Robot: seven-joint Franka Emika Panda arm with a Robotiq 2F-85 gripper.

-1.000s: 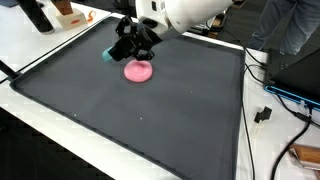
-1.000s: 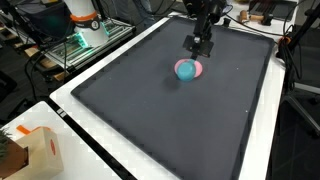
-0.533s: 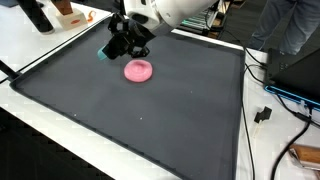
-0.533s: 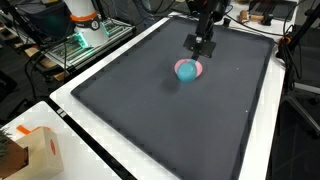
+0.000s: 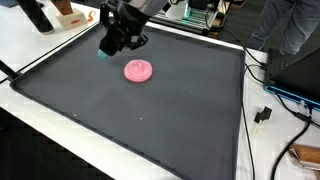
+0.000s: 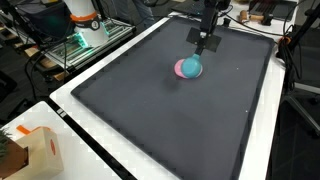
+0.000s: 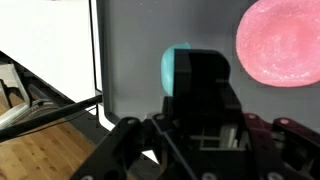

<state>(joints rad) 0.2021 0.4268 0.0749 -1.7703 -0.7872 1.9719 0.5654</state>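
My gripper [image 5: 110,46] hangs above the far part of a dark grey mat [image 5: 150,125], near its edge. It is shut on a small teal object [image 5: 101,53], which sticks out at the fingertips. In the wrist view the teal object [image 7: 176,62] shows just past the black finger [image 7: 197,78]. A flat round pink disc [image 5: 138,70] lies on the mat beside the gripper, apart from it. In an exterior view the teal object [image 6: 191,68] overlaps the pink disc [image 6: 179,68] below the gripper [image 6: 201,48]. The disc also shows in the wrist view [image 7: 285,45].
The mat [image 6: 150,115] lies on a white table [image 5: 40,125]. A cardboard box [image 6: 30,152] stands at one corner. Cables [image 5: 285,95] and a person [image 5: 295,30] are beside the table. Equipment with an orange-banded base [image 6: 85,22] stands beyond it.
My gripper has moved away from the pink disc toward the mat's far edge and a little higher, carrying the teal object. The disc has not moved.
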